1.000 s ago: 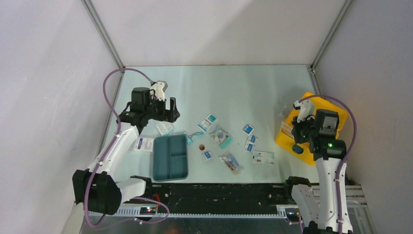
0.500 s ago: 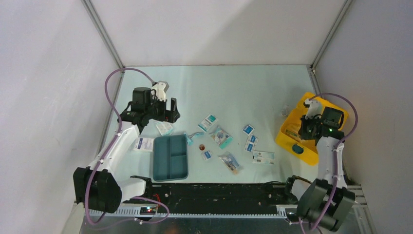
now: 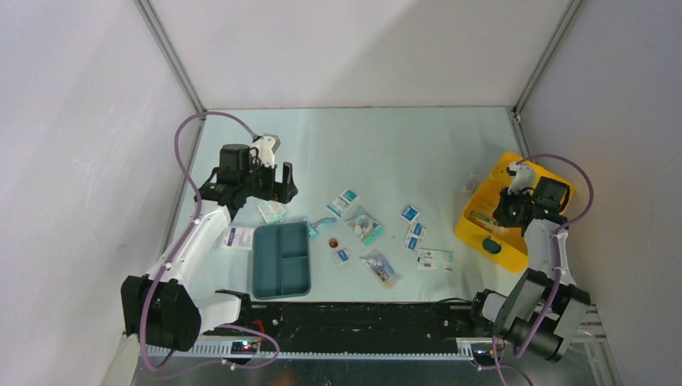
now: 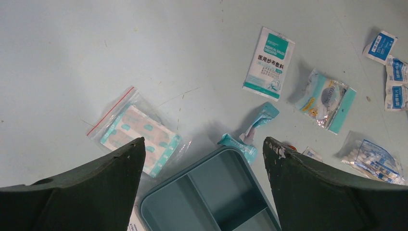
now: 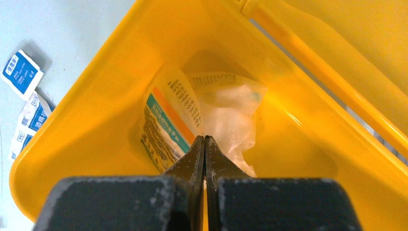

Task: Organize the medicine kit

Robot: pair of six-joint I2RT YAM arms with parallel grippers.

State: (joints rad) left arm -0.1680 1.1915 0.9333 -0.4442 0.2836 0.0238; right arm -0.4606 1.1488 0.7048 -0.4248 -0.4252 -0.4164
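Note:
The yellow medicine kit lies open at the right of the table, its dark teal latch at the near side. My right gripper reaches down inside it. In the right wrist view the gripper is shut, its tips against a white-green-orange packet and a clear plastic bag lying on the kit's yellow floor. My left gripper is open and empty, held above the table beyond the far end of the teal divided tray, which also shows in the left wrist view.
Loose supplies lie between tray and kit: a bag of plasters, a white-green packet, a teal wrapper, a gauze pack and small blue-white packets. Another white packet lies left of the tray.
My right arm has lowered and moved its shut gripper down into the kit. The left arm has barely moved.

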